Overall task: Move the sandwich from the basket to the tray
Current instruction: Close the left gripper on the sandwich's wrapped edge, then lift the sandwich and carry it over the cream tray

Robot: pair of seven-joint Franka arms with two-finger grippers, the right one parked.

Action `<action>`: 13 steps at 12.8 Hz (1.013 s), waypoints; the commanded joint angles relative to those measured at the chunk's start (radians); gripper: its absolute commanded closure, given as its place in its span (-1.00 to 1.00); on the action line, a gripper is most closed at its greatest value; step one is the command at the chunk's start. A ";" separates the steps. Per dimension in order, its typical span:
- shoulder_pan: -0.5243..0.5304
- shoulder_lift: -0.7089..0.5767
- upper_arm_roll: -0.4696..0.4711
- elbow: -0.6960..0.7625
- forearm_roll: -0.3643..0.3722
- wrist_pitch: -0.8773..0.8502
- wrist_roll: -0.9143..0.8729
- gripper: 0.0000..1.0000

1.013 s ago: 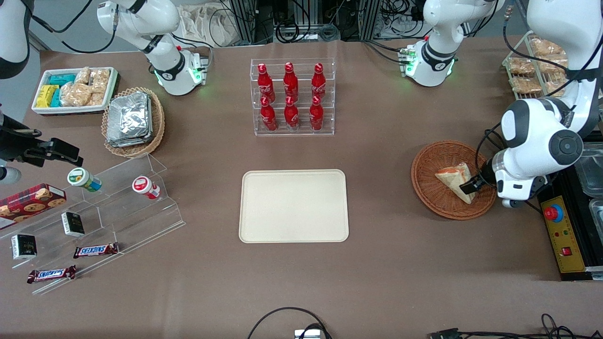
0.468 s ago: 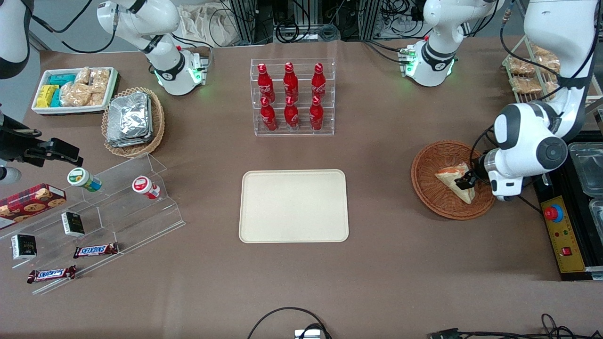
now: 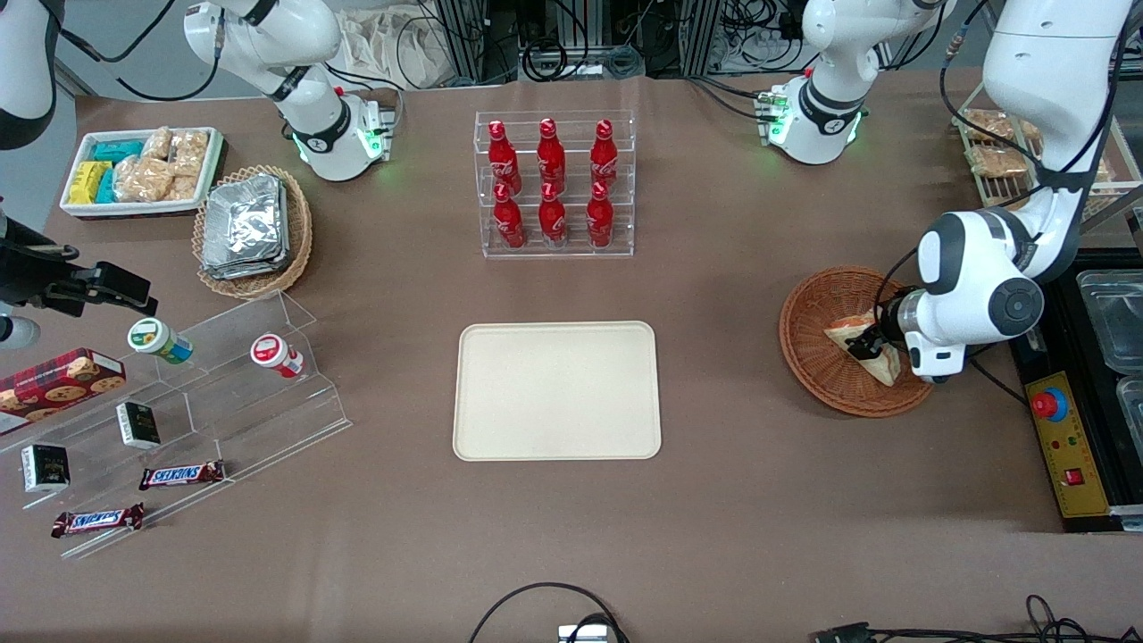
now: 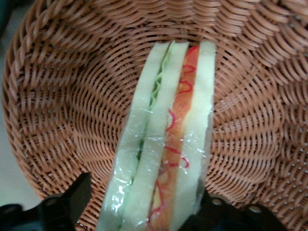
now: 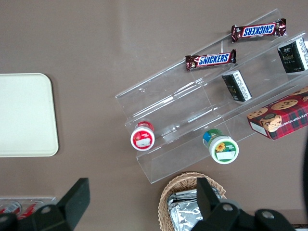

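Cream tray (image 3: 556, 390) lies flat in the middle of the bench (image 3: 732, 500), well apart from the wicker basket (image 3: 817, 357), which sits toward the working arm's end. Inside the basket the sandwich (image 4: 163, 144) lies wrapped in clear film, with its layered edge turned to the wrist camera. The pincer (image 3: 868, 346) is low in the basket, its fingers apart on both sides of the sandwich and not yet closed on it. I think the grip should close gently on the two bread faces, because the bread is soft and the film looks slippery. Then lift above the rim before moving. Nothing stands between basket and tray.
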 commanded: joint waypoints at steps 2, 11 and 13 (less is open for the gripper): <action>-0.008 -0.002 -0.006 0.106 0.014 -0.128 0.005 1.00; -0.172 0.004 -0.066 0.632 0.017 -0.552 0.306 1.00; -0.288 0.062 -0.066 0.701 0.014 -0.540 0.326 1.00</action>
